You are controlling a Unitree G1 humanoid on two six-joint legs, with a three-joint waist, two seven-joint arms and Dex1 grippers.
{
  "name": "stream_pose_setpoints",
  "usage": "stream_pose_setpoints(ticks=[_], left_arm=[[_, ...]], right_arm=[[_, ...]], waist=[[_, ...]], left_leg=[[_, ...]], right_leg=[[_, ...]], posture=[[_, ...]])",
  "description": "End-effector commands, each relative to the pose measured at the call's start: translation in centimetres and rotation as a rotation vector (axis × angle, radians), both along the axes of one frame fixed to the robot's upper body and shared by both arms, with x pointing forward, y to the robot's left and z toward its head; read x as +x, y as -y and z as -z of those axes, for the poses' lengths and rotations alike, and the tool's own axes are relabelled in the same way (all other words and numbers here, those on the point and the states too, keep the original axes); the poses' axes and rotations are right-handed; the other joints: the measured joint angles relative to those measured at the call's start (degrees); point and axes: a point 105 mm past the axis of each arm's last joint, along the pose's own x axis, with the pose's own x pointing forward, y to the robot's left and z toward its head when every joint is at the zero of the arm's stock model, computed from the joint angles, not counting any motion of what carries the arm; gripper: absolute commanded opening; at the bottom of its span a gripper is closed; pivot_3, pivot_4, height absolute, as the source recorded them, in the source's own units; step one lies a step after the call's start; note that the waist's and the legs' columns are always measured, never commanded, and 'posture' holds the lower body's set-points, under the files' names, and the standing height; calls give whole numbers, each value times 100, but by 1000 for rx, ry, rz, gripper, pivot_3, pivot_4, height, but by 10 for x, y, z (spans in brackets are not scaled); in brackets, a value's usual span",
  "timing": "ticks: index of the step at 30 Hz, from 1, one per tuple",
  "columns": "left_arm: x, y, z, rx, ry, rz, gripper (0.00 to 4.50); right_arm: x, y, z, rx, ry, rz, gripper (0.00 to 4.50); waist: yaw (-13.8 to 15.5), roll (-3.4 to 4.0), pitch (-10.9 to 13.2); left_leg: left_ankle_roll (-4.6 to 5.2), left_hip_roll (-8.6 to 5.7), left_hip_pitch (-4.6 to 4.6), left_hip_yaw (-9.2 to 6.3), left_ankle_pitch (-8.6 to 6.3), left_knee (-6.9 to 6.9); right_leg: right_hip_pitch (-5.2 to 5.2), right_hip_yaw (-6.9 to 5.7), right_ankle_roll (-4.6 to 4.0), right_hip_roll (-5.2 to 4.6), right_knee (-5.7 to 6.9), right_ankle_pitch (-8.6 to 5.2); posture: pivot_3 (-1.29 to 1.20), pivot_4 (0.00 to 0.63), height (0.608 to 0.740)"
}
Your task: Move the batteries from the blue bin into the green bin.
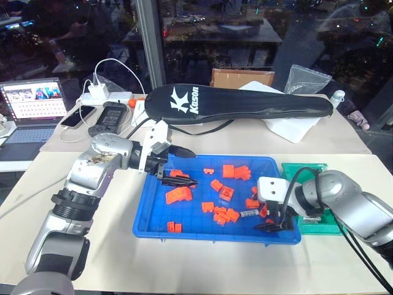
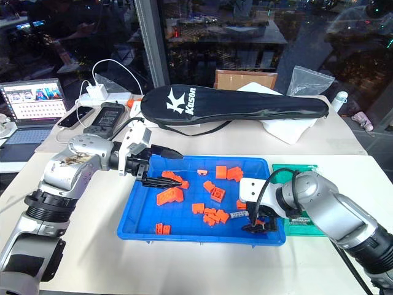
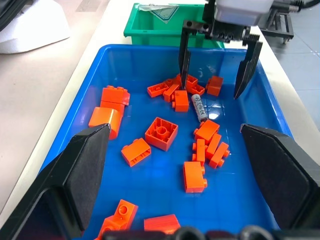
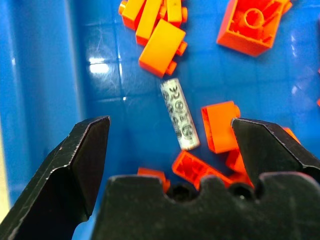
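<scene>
across the surface (image 1: 202, 264) the blue bin (image 1: 153, 212) holds orange blocks (image 1: 178, 195); green bin (image 1: 307, 169) sits at its 3 o'clock. right end effector (image 3: 216, 67) gapes empty above the battery (image 4: 179, 114); left end effector (image 1: 175, 166) hangs open. likely light, stiff, slick: pinch mid-body across.

Beige table (image 1: 202, 258): blue bin (image 1: 147, 215), green bin (image 1: 305, 167), racket cover (image 1: 239, 101).

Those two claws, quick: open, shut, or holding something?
Left gripper: open, holding nothing.
Right gripper: open, empty, above a battery in the blue bin.
</scene>
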Motion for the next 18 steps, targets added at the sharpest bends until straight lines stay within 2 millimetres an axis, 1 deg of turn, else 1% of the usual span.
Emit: stream_pose_setpoints(ticks=[1, 3, 4, 5, 6, 9, 10, 14, 15, 16, 18], left_arm=[[0, 0, -14, -16, 61, -6, 4500], [0, 0, -15, -14, 64, -6, 4500], [0, -1, -15, -13, 65, -5, 4500], [-1, -1, -15, -13, 65, -6, 4500], [-1, -1, -15, -12, 65, -6, 4500], [-1, -1, -15, -11, 66, -7, 4500], [-1, -1, -15, -11, 66, -7, 4500], [-1, -2, -15, -10, 68, -9, 4500], [-1, -2, -15, -10, 68, -10, 4500], [-1, -2, -15, -10, 68, -11, 4500], [-1, -2, -15, -9, 69, -12, 4500]], right_arm=[[4, -5, -4, 5, 21, -21, 4480], [6, -5, 1, -18, 25, -35, 4480], [6, -5, 3, -30, 30, -42, 3967], [8, -6, 4, -39, 39, -48, 3804], [8, -7, 5, -37, 38, -51, 3386], [7, -12, 8, -30, 24, -60, 2418], [7, -13, 10, -32, 23, -61, 2119], [8, -12, 16, -45, 16, -54, 653], [8, -12, 17, -44, 13, -55, 372], [8, -13, 17, -41, 11, -55, 255], [8, -13, 16, -41, 13, -53, 255]], waist=[[-2, 0, 0], [-1, 0, 0], [-1, 0, 0], [-1, 0, 0], [0, 0, 0], [1, 0, 0], [1, 1, -1], [19, 0, 0], [25, 0, -1], [34, 0, -1], [45, 0, -1]], left_leg=[[0, 0, 0, 0, 0, 0], [0, 0, 0, 0, 0, 0], [0, 0, 1, 0, 0, 0], [0, 0, 1, 0, 0, 0], [0, 0, 1, 0, 0, 0], [0, 0, 3, 0, 0, 0], [0, 0, 2, 0, 0, 1], [0, -1, 1, 0, 0, 2], [0, 0, 1, 0, 0, 3], [0, -1, 2, 0, 0, 3], [0, 0, 3, 0, 0, 3]], right_leg=[[0, 0, 0, 0, 0, 0], [0, 0, 0, 0, 1, 0], [1, 0, 0, 0, 2, 0], [1, 0, 0, 0, 2, 0], [1, 0, 0, 0, 1, 0], [2, 0, 0, 0, 2, 0], [3, 0, 0, 0, 2, 0], [3, 0, 0, 0, 2, 0], [3, 0, 0, 0, 2, 0], [4, -1, 0, 0, 2, 0], [5, 0, 0, 0, 2, 0]], posture=[[0, 150, 731], [0, 150, 731], [0, 150, 731], [0, 150, 731], [0, 150, 731], [0, 150, 731], [0, 150, 731], [0, 150, 731], [0, 150, 731], [0, 150, 731], [0, 150, 731]])
